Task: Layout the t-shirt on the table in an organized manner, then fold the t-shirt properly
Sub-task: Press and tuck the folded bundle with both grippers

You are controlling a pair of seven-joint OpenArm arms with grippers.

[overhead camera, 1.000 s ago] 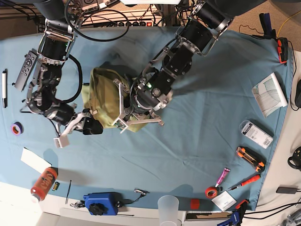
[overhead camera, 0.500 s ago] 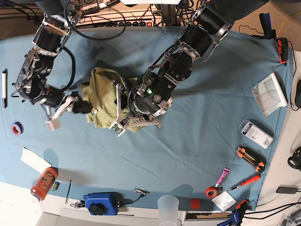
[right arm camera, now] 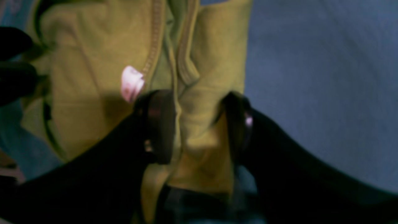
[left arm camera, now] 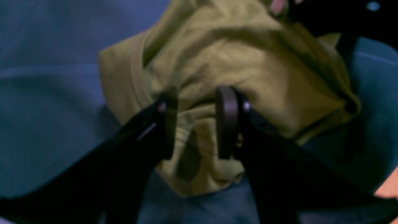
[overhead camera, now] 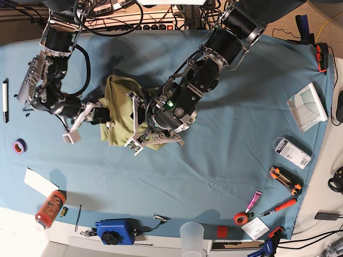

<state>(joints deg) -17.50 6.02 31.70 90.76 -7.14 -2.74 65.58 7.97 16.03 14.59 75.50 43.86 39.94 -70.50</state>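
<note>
Base view: we see the t-shirt (overhead camera: 119, 110) bunched in a heap on the table (overhead camera: 225, 139), left of centre, with both our arms held above it, one from each side. Left wrist view: left gripper (left arm camera: 196, 123) has its fingers parted a moderate way, straddling a fold of olive cloth near the ribbed collar; we can't tell if it's pinching anything. Right wrist view: right gripper (right arm camera: 196, 124) is about half open and closing, its pads (right arm camera: 157, 124) either side of a ridge of fabric just below the white tag (right arm camera: 131, 82), grip not confirmed.
</note>
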